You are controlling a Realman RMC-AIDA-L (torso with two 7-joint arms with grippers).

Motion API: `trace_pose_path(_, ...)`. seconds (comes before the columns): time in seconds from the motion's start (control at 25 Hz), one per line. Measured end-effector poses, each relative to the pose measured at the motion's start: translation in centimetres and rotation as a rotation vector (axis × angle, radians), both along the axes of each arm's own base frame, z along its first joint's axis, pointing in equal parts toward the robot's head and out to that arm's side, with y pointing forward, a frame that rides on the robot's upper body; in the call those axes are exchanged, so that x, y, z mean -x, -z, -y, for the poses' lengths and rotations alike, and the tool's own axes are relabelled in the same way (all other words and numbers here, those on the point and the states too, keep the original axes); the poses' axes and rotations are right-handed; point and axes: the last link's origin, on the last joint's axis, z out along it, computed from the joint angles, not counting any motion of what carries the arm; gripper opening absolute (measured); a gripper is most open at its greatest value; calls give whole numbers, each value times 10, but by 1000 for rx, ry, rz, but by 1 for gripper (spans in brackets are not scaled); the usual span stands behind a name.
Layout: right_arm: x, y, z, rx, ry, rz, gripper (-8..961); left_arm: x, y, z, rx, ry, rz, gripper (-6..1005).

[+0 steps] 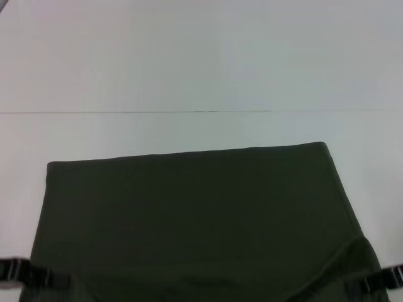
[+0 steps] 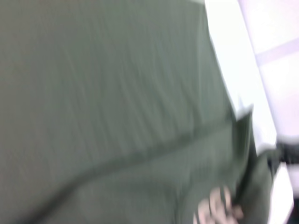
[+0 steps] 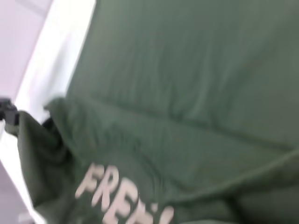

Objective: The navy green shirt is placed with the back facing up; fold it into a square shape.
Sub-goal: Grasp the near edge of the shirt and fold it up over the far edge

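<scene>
The navy green shirt lies flat on the white bench, filling the lower half of the head frame. Left gripper sits at the lower left edge, right gripper at the lower right, where the cloth is lifted into a fold showing pale lettering. Both sets of jaws are closed on the cloth. I'd keep both sides moving evenly and the fold edge straight.
</scene>
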Motion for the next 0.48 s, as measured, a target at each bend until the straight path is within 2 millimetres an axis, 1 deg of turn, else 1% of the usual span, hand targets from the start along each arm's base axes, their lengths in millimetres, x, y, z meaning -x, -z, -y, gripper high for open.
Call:
trace_pose_path(0.12, 1, -7, -11, -96, 26, -38, 52, 9, -13, -8, -154, -64, 34, 40)
trace_pose_path(0.24, 0, -10, -24, -199, 65, -47, 53, 16, -18, -12, -252, -107, 54, 40)
trace_pose_path(0.36, -6, -7, -40, -320, 114, -29, 53, 21, -17, -16, -337, -139, 68, 41)
trace_pose_path(0.48, -6, 2, -53, -423, 123, -24, 53, 24, -9, -21, -407, -168, 79, 41)
